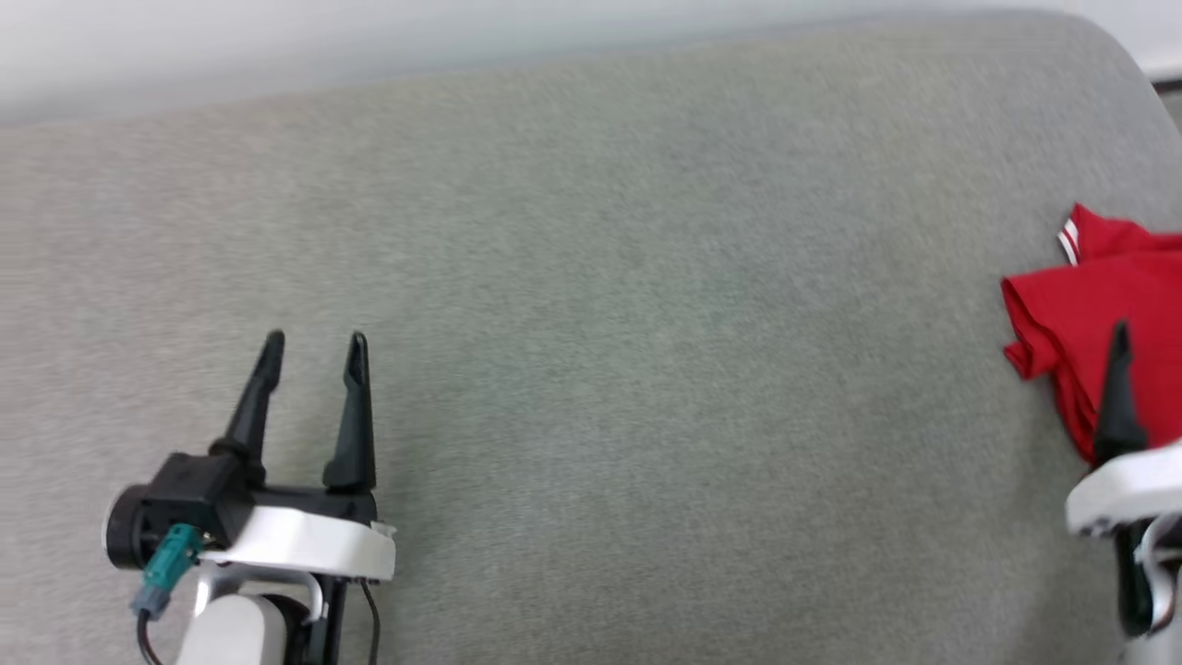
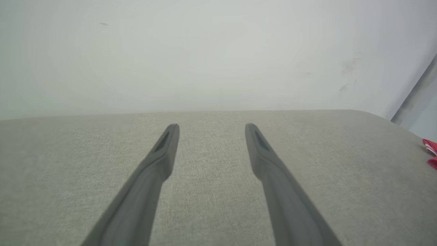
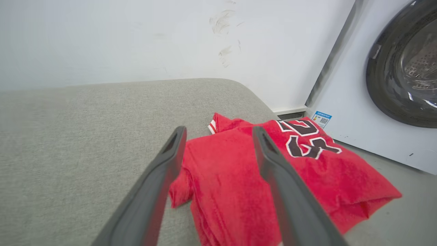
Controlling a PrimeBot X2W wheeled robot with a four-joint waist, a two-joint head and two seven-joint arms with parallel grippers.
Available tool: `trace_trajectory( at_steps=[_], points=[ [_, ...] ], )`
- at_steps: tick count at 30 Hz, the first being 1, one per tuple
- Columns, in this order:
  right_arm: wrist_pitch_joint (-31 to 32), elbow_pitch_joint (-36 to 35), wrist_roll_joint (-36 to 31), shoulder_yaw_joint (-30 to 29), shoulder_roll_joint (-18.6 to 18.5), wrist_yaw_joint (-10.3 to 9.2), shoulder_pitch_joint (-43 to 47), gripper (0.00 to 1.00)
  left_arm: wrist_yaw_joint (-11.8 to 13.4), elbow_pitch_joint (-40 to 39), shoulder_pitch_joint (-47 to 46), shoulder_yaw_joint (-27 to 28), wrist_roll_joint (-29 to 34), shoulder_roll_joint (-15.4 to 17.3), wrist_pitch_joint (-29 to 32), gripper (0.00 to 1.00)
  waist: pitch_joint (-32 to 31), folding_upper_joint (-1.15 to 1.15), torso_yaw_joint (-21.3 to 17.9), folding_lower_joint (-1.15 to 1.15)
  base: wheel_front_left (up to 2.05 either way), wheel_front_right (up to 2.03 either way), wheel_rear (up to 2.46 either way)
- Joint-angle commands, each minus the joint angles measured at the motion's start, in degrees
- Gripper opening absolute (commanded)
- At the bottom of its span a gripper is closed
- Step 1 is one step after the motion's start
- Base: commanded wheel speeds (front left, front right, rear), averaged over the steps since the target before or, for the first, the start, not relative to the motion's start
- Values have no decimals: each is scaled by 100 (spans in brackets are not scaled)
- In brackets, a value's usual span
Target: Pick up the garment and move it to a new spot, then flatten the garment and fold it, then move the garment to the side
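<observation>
The garment [image 3: 232,177] lies folded, number print up, at the right end of the grey upholstered surface [image 1: 591,323]. The right gripper [image 3: 218,130] hovers over it, fingers spread wide, gripping nothing. The left gripper [image 1: 316,340], likewise spread and empty, hangs well apart.

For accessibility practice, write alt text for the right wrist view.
A folded red garment with a black-and-white number lies at the edge of the grey cushion, the open right gripper poised over it. A washing machine stands behind.
</observation>
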Motion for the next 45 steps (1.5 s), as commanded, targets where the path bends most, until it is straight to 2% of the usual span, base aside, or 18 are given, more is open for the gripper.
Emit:
trace_trajectory(
  at_steps=[1,5,12,18,25,45],
  points=[
    [24,-180,50,60,56,-9,191,100,-16,39,66,-7,3,-37,-20,100,-256,0,259,1,0,0,0],
    [244,-786,221,411,205,-9,753,100,-27,194,193,54,-15,-139,-42,100,-511,0,462,1,0,0,0],
    [545,-1510,724,1145,225,-9,1577,100,-139,357,530,188,44,-276,-41,100,-1052,0,816,1,0,0,0],
    [802,-2185,767,1265,225,-8,2186,100,-304,500,859,192,93,-340,-41,100,-1492,0,1006,1,0,0,0],
    [1050,-2791,700,1476,227,-7,2575,100,-384,643,1042,240,154,-361,-37,100,-1697,0,987,1,0,0,0],
    [1284,-3100,672,1601,227,-7,2711,100,-486,864,997,340,277,-455,-38,100,-1725,0,989,1,0,0,0]
  ],
)
